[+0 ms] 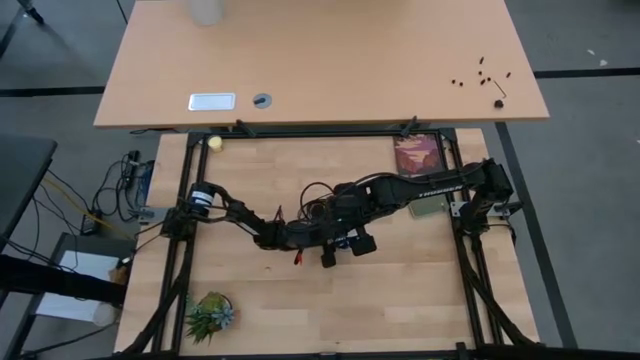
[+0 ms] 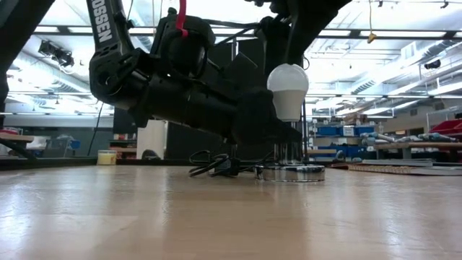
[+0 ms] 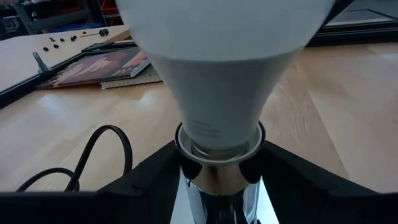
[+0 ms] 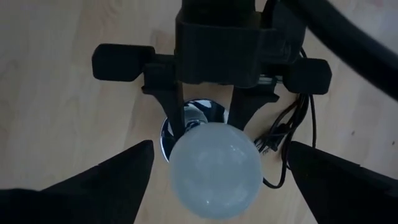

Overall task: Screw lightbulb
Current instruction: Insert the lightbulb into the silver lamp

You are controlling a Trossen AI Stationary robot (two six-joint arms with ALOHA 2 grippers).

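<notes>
We see the lightbulb [image 2: 287,88] standing upright in the chrome socket [image 2: 291,172] on the bench. The left tool [image 4: 208,111] clamps the socket stem; the right tool [image 4: 214,180] hangs above, fingers apart. We'd close gently on the bulb and turn it squarely.

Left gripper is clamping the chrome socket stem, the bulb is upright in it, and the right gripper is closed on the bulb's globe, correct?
Not quite. In the right wrist view the right gripper is open, its fingers wide of the lightbulb and not touching it. The rest holds: the left gripper clamps the socket stem, bulb upright.
</notes>
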